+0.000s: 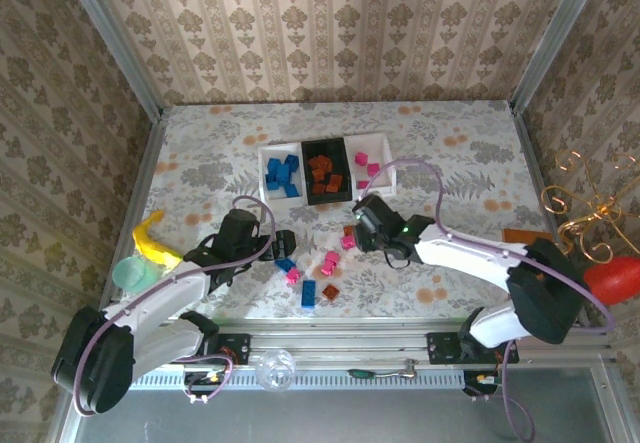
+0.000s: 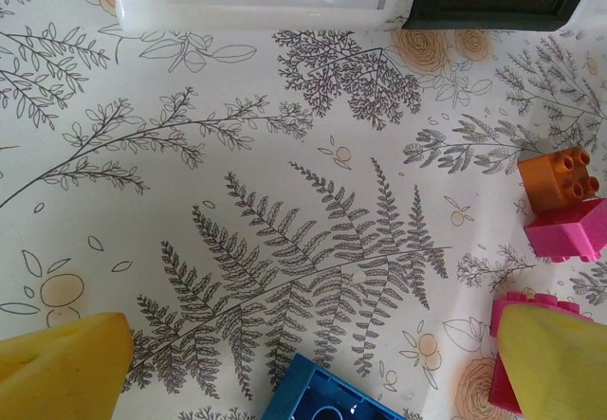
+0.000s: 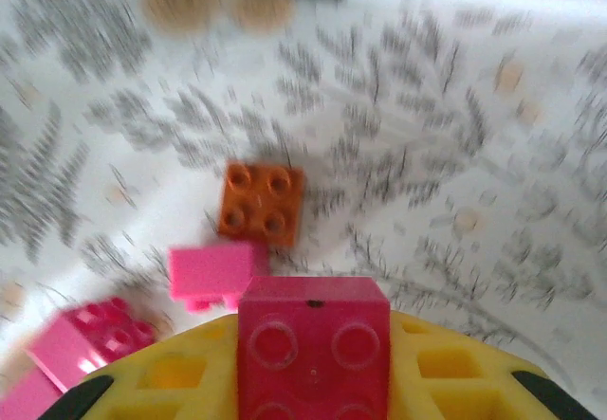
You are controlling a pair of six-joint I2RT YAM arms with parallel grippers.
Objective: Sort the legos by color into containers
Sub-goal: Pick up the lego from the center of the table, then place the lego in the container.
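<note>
Beside three joined trays [image 1: 378, 153], the right gripper [image 1: 354, 231] clamps one pink lego [image 3: 313, 344]; the left gripper [image 2: 305, 358] stands apart.

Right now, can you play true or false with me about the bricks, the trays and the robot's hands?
1. The blue bricks are in the left white tray. True.
2. The black tray holds pink bricks. False: it holds orange-brown bricks.
3. The right gripper is pinching a pink brick. True.
4. The left gripper is holding a brick. False: it is open, and a loose blue brick lies on the table below it.
5. Every brick is already in a tray. False: several lie loose on the table.
</note>
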